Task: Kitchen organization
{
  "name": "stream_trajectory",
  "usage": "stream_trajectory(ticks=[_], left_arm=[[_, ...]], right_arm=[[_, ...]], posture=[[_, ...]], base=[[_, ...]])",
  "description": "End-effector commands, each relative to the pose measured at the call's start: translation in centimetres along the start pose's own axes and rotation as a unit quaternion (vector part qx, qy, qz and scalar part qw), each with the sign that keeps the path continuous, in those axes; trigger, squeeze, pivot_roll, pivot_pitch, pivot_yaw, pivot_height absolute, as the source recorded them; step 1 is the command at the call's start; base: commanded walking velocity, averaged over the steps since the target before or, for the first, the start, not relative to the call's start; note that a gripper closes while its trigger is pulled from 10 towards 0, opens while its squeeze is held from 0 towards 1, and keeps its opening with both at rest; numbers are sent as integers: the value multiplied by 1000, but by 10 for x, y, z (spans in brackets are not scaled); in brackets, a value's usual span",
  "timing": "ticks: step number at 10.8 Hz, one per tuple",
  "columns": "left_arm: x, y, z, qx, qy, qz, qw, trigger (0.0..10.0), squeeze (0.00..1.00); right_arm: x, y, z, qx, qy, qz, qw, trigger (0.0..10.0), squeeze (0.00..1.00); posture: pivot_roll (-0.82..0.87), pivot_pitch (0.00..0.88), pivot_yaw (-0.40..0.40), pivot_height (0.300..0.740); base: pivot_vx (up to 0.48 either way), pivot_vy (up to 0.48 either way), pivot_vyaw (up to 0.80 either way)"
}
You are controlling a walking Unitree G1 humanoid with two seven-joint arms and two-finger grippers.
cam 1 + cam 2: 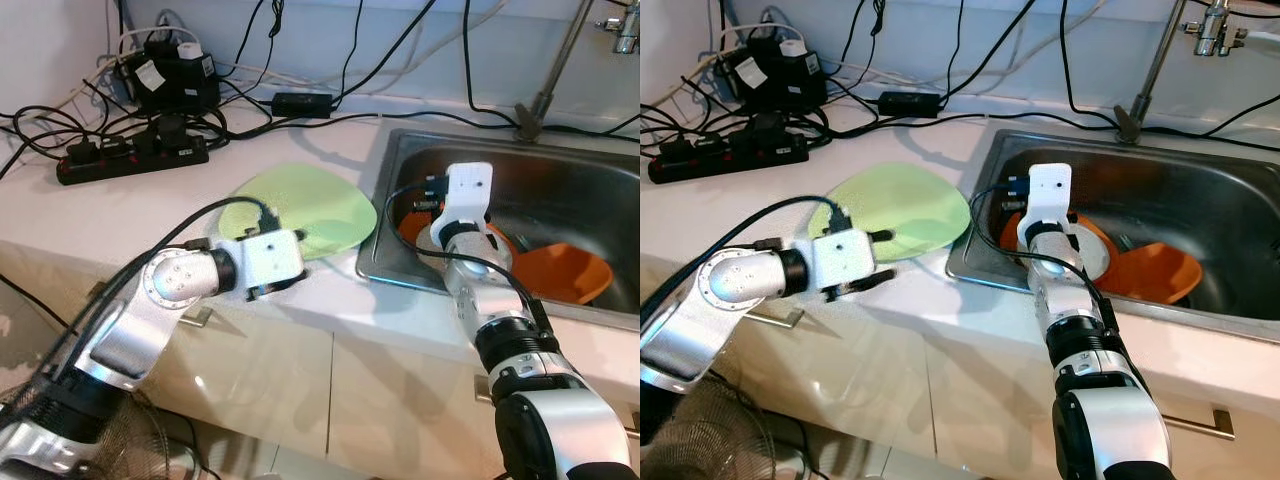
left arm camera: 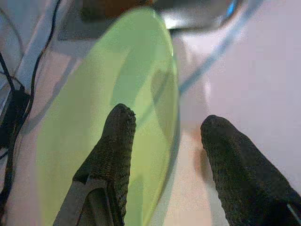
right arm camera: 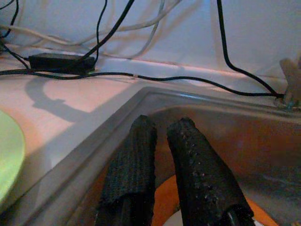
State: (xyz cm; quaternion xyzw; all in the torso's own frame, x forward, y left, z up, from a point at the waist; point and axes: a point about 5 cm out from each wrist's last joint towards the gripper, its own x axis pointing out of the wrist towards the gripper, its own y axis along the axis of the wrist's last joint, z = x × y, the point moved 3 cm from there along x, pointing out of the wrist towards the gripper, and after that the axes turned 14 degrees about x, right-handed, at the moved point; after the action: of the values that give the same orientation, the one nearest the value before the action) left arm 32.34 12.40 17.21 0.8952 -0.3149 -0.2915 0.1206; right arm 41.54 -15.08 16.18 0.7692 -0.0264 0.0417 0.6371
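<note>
Two grippers: both were at work over the white counter (image 1: 120, 215) and the steel sink (image 1: 600, 180).
Left gripper (image 2: 164, 127): its fingers stood wide apart, at the near edge of the green plate (image 1: 300, 205); in the left wrist view one finger (image 2: 115, 141) lay over the plate's green face and the other over the bare counter beside the rim, so that the rim ran between them. Whether they touched the plate could not be told.
Green plate: it lay flat on the counter, just left of the sink, its right edge reaching the sink's rim.
Right gripper (image 3: 162, 136): it reached into the left part of the sink, its two fingers held narrow with only a slim gap between them and nothing gripped, above the orange dishes (image 1: 1160, 270).
Orange dishes: they lay in the bottom of the sink, one partly under the right wrist, another further right.
Power strip (image 1: 130, 158): it sat at the far left of the counter, with black adapters and cables trailing along the wall.
Faucet (image 1: 550, 70): it rose from behind the sink at the far right.
</note>
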Motion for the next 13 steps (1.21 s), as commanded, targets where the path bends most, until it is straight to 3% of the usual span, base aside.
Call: stream_trajectory(ticks=[1,5,7,11,13], left_arm=[[2,-6,3,29,-22,-21,999,10000,0],[5,-28,10,97,-37,-90,990,10000,0],[17,-33,13,125,-42,-115,985,10000,0],[53,-42,22,138,-35,-153,978,10000,0],[62,-47,25,137,-27,-170,975,10000,0]], right_arm=[[-1,0,0,6,-2,1,1000,10000,0],[-1,-1,-2,7,1,2,1000,10000,0],[-1,1,-1,8,-3,4,1000,10000,0],[-1,3,2,9,-11,8,1000,10000,0],[-1,4,2,9,-12,8,1000,10000,0]], posture=[[274,0,53,725],[268,0,58,725],[258,0,62,725],[236,0,66,725],[233,0,66,725]], base=[[0,0,0],[0,0,0],[0,0,0],[0,0,0],[0,0,0]])
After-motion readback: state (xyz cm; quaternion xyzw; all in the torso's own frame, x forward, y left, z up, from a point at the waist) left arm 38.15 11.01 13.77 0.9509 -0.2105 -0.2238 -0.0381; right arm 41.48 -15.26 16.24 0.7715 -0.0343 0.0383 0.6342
